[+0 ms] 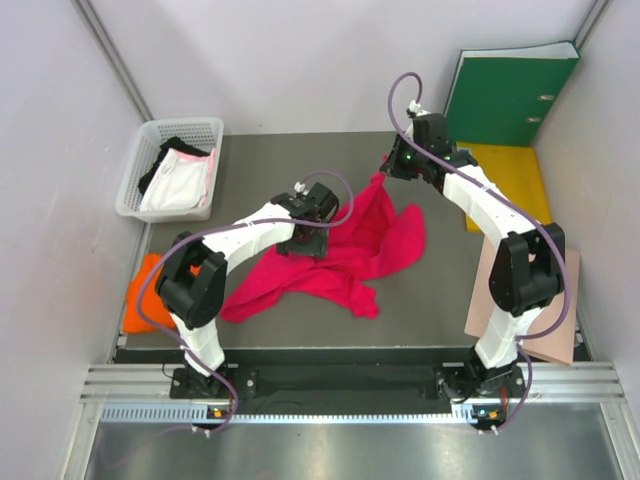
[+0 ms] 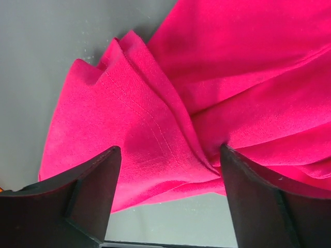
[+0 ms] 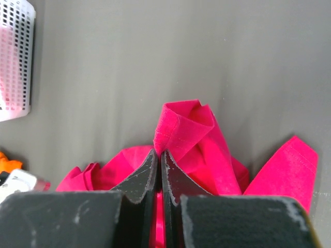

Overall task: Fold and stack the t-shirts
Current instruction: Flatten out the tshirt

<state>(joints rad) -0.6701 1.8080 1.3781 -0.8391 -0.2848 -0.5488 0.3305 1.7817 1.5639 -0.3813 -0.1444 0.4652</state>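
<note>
The dark worktop (image 1: 420,300) carried the magenta t-shirt (image 1: 350,250) near its middle. The shirt was crumpled and unfolded, with one end trailing toward the near left. Its far corner rose in a peak because the right pincer (image 3: 159,155) had pinched a rolled hem there, jaws pressed together on the cloth. This looked like an attempt to pull the shirt out flat before any fold.

At the far left a white basket (image 1: 190,125) held a whitish-pink garment (image 1: 180,185) and a black garment (image 1: 170,150), probably waiting their turn. The orange t-shirt (image 1: 140,295) lay folded small at the left edge, likely the start of the stack.

The left pincer (image 2: 169,155) hung over a pleated corner of the magenta cloth. Its jaws were wide apart on either side and gripped nothing yet, apparently placed to take a second hold.
</note>
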